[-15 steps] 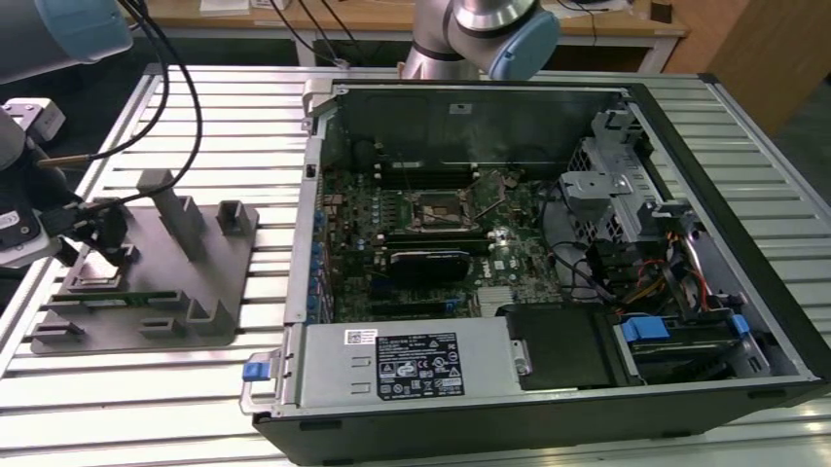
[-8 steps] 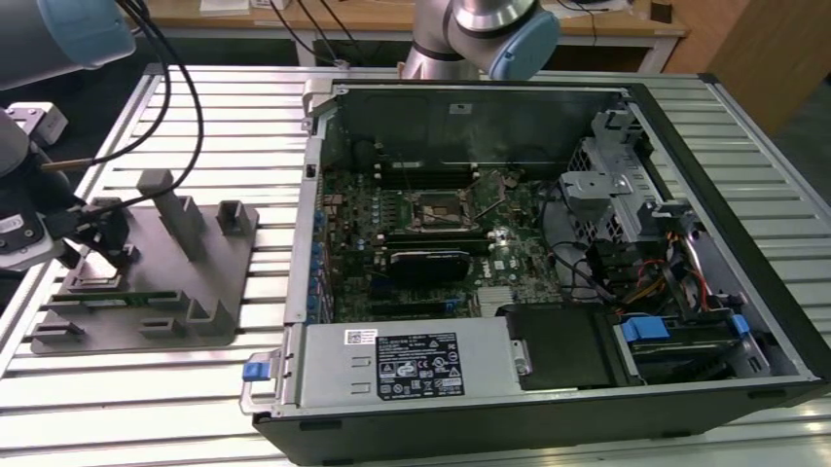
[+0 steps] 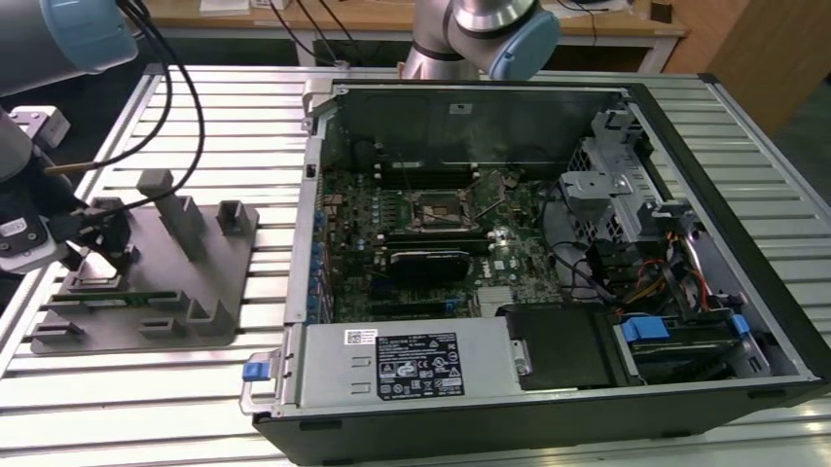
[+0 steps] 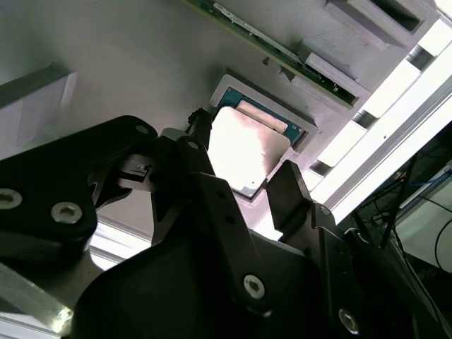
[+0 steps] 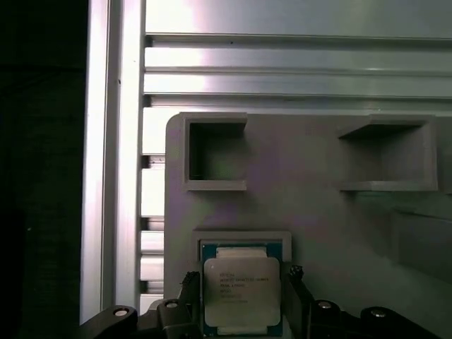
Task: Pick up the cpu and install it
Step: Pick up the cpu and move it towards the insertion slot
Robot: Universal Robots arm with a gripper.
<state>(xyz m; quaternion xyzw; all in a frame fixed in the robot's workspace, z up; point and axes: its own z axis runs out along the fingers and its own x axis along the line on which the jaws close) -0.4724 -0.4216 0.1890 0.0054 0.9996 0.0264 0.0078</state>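
- The slatted metal table (image 3: 727,126) carries everything, and the arm (image 3: 53,34) reaches in over the side at the exterior view's left.
- The open computer case (image 3: 520,428) lies on its side and takes up the side of the table at the exterior view's right.
- Inside it, the green motherboard (image 3: 377,195) faces up, with the grey power supply box (image 3: 403,365) along the case's near edge.
- The grey fixture plate (image 3: 195,292) sits on the slats beside the case, at the exterior view's left, with upright posts and square pockets moulded into it.
- The gripper (image 3: 97,238) is down low over the plate's far-left corner, well apart from the case.
- In both wrist views the gripper (image 5: 242,279) (image 4: 244,159) straddles the chip, and the black fingers (image 5: 189,282) stand one on each side.
- The jaws are spread about a chip's width, the tips just beside its edges with a sliver of gap, so they have hold of nothing.
- The silver-framed socket (image 3: 442,209) sits mid-motherboard with its dark centre bare.
- And the cpu (image 5: 241,293) (image 4: 244,148) lies flat, metal top up, in a square recess of the fixture plate (image 5: 304,176), right between the fingers.
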